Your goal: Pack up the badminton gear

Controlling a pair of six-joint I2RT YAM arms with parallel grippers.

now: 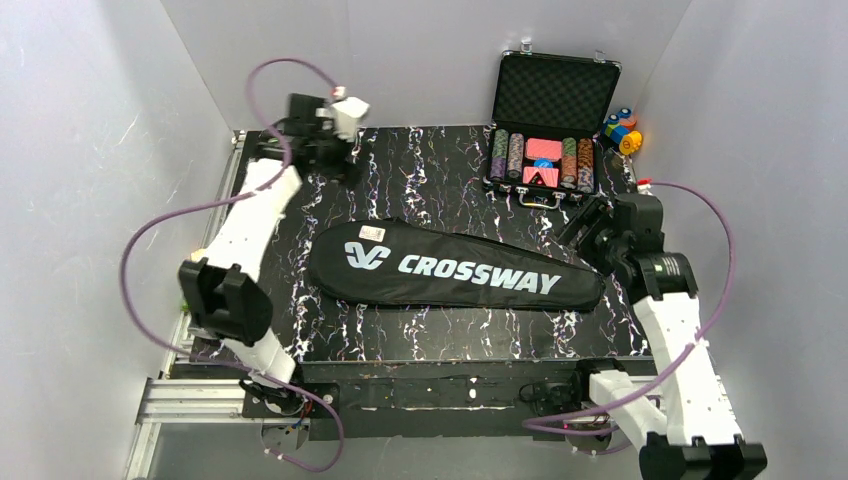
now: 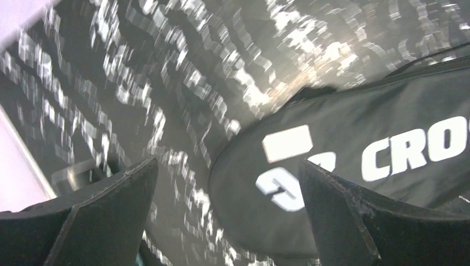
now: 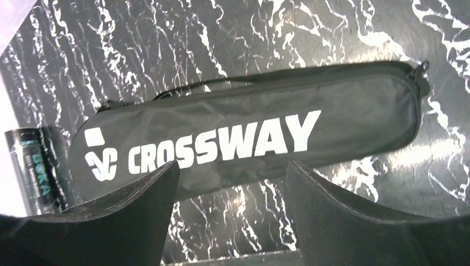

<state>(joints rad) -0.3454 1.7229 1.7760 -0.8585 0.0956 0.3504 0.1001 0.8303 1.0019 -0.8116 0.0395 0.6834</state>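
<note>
Looking down from above, the long black bag (image 1: 450, 265) lies flat across the middle of the desk (image 1: 440, 170), and it looks closed. No racquets or shuttlecocks show, so I cannot tell whether they are inside. The left hand (image 1: 340, 160) is at the back-left corner, close to the bag's broad end. The right hand (image 1: 582, 228) is just beside the bag's narrow end. The open chip case (image 1: 545, 160) and the coloured blocks (image 1: 622, 130) sit behind it, so a careless swing of that arm could knock them.

At the left wrist the picture is smeared. The left hand (image 2: 227, 166) is spread wide with nothing between its fingers, above the bag's broad end. A finger that drops too low there could catch the cloth and drag the whole bag sideways.

At the right wrist the right hand (image 3: 233, 165) is also spread and empty. The zip pull (image 3: 424, 67) sits at the narrow tip. The dark tube (image 3: 36, 166) lies outside the bag, just beside its broad end and near the desk's edge. It is round, so a nudge from the bag or an arm could roll it off. I judge the bigger risk is that the tube stays unpacked while the bag is shut.
</note>
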